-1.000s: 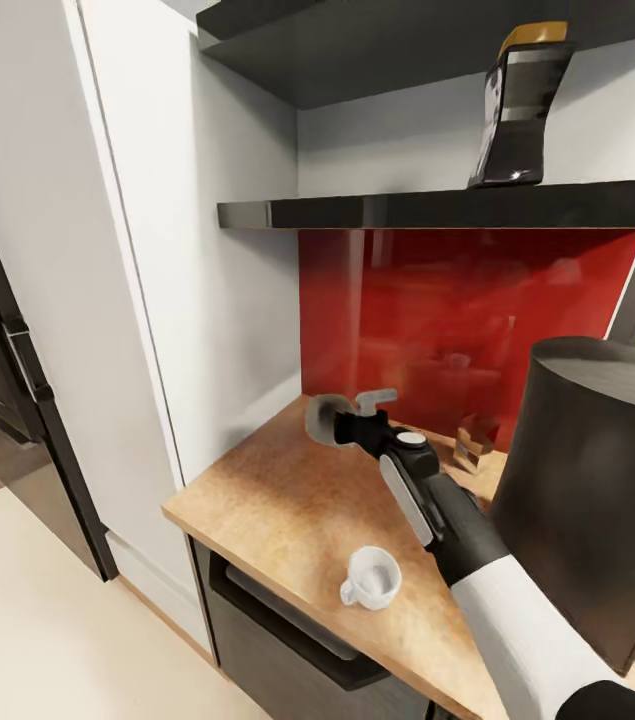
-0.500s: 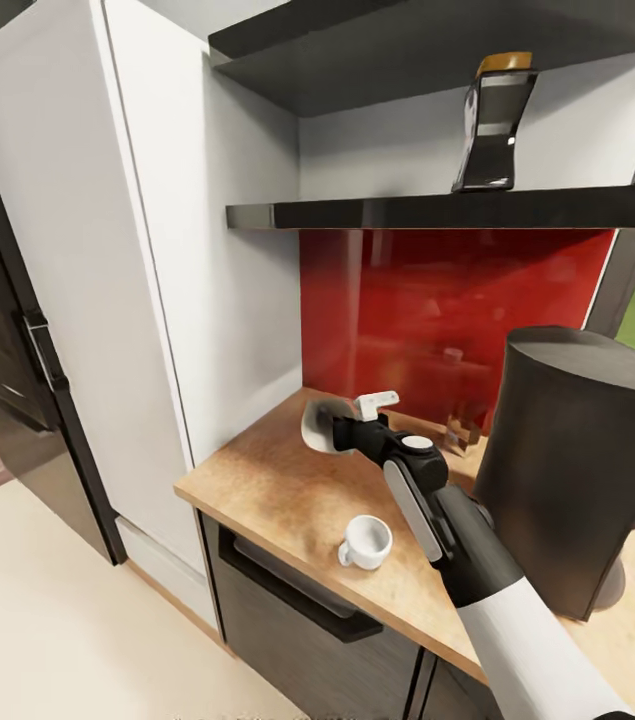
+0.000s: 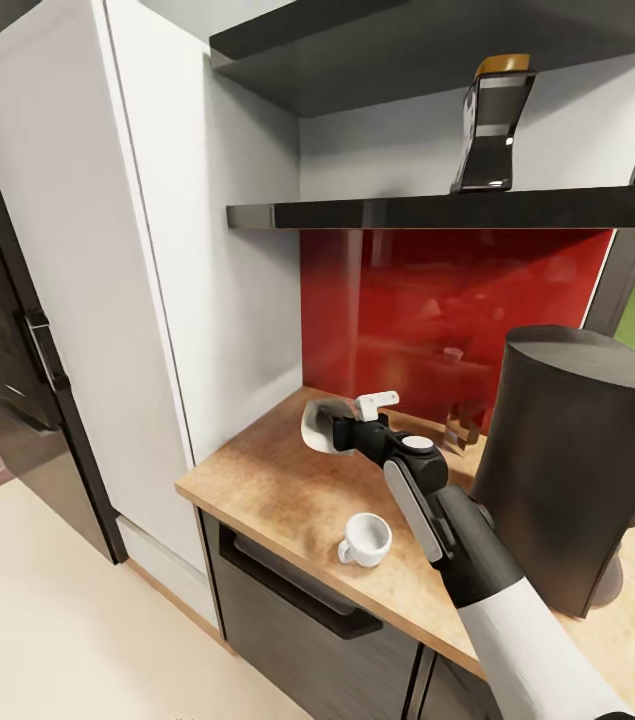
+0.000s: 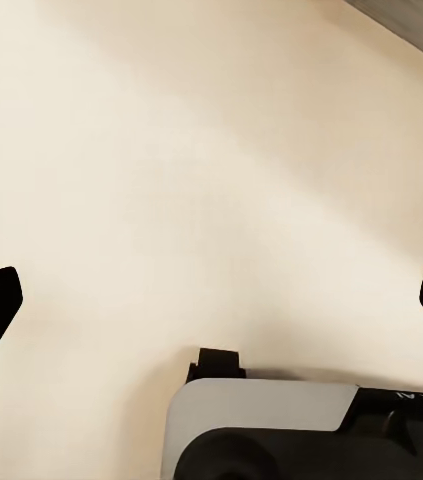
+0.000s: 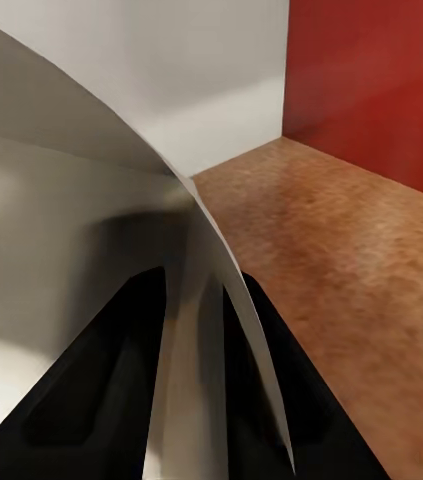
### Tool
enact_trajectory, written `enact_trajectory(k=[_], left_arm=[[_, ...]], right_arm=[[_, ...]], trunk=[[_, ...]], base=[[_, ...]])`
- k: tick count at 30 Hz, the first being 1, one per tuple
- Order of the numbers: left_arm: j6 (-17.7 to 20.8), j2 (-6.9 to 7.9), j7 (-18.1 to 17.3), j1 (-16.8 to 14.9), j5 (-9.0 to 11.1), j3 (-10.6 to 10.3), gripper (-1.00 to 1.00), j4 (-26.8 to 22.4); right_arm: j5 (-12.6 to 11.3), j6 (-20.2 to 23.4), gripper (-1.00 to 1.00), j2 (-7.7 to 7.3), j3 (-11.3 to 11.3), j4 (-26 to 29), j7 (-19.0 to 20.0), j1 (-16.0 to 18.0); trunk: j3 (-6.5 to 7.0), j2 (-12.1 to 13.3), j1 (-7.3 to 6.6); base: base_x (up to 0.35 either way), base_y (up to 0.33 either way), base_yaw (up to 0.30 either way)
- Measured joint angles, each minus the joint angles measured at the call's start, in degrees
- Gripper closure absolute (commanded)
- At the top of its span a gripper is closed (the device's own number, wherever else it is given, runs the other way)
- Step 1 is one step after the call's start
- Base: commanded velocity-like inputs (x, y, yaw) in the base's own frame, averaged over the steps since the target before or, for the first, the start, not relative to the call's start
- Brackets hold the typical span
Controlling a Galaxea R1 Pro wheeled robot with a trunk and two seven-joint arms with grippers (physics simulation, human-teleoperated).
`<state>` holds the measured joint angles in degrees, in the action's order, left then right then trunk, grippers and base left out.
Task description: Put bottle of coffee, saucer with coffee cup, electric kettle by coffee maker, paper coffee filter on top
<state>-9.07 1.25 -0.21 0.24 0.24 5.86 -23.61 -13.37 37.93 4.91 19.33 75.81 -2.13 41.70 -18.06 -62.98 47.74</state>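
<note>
Saucer gripped in your right gripper, held tilted above the tabletop's back corner.

Nearest you, the coffee cup [image 3: 366,539] sits upright close to the tabletop [image 3: 267,480] front edge, handle turned to the left, apart from the arm. Beside it on the right, the coffee maker [image 3: 572,465] rises tall and dark. Beyond the cup, your right gripper [image 3: 342,427] is clamped on the saucer [image 3: 313,424]; the wrist view shows one finger [image 5: 101,385] on each face of the plate's rim. Further back, the red splashback [image 3: 437,310] runs under the kitchen shelf [image 3: 437,212], and the bottle of coffee [image 3: 490,122] stands up there. Your left gripper [image 4: 211,300] hangs over pale floor [image 4: 211,150], fingers spread wide with nothing between them.
</note>
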Motion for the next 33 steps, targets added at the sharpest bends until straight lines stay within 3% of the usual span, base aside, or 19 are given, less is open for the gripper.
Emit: enact_trajectory(k=[11,25,33], left_arm=[[0.0,0.0,0.0,0.0,0.0,-0.1,-1.0,0.0],[0.0,0.01,0.0,0.0,0.0,0.0,-1.0,0.0],[0.0,0.0,0.0,0.0,0.0,0.0,-1.0,0.0]], right_arm=[[-0.1,0.1,1.0,0.01,0.0,0.0,0.0,0.0],[-0.1,0.2,1.0,0.02,0.1,0.0,0.0,0.0],[-0.1,0.2,1.0,0.03,0.1,0.0,0.0,0.0]], trunk=[[0.0,0.0,0.02],[0.01,0.0,0.01],[0.0,0.0,0.02]], base=[[-0.099,-0.083,0.018],[-0.063,-0.051,0.218],[-0.194,-0.18,0.05]])
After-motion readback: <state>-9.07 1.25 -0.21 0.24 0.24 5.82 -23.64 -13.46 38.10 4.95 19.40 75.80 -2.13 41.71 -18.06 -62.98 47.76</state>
